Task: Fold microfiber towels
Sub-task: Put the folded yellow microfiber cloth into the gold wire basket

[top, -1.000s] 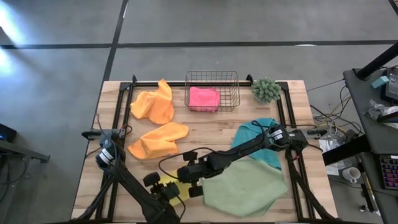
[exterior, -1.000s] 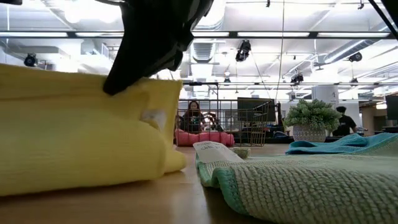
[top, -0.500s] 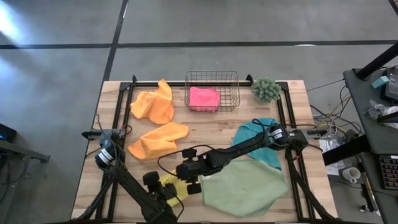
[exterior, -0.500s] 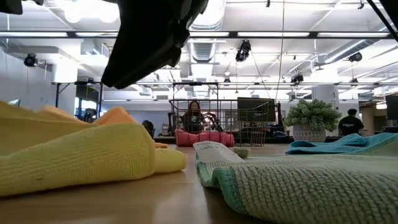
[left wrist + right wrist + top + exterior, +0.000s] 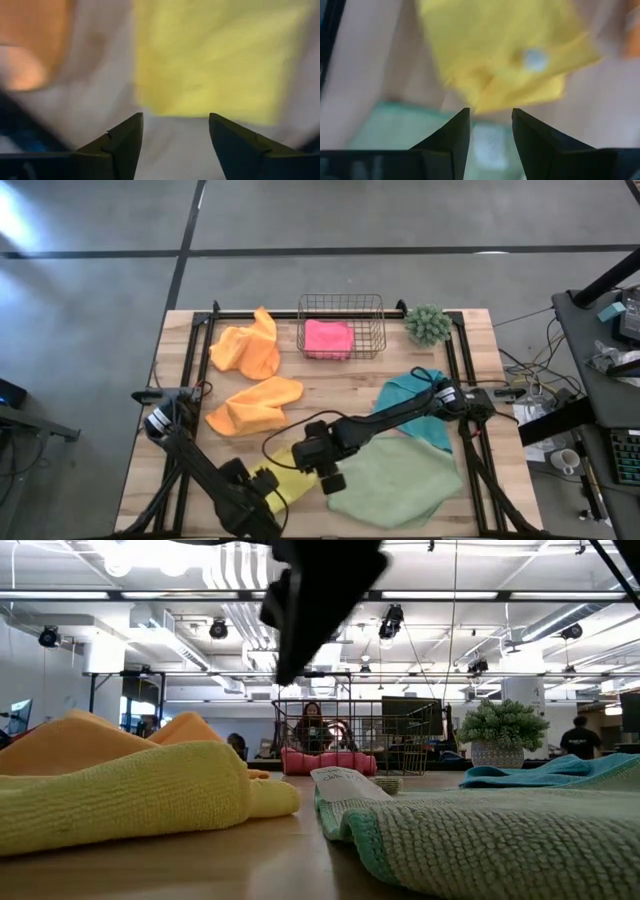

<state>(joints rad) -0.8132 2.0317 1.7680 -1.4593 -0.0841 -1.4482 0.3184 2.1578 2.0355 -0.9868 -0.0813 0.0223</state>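
Wooden surface carries our folded soft yellow microfiber towel [image 5: 283,480], lying free between the left gripper [image 5: 175,137] and right gripper [image 5: 490,125], both spread and empty. We judge this fold released; next comes moving the right gripper over the light green towel.

Two orange towels [image 5: 246,352] [image 5: 254,406] lie crumpled toward ten o'clock; pink towel [image 5: 328,338] folded at twelve; teal towel [image 5: 415,406] at three; light green towel [image 5: 395,483] at five; yellow towel [image 5: 284,480] bunched at six.
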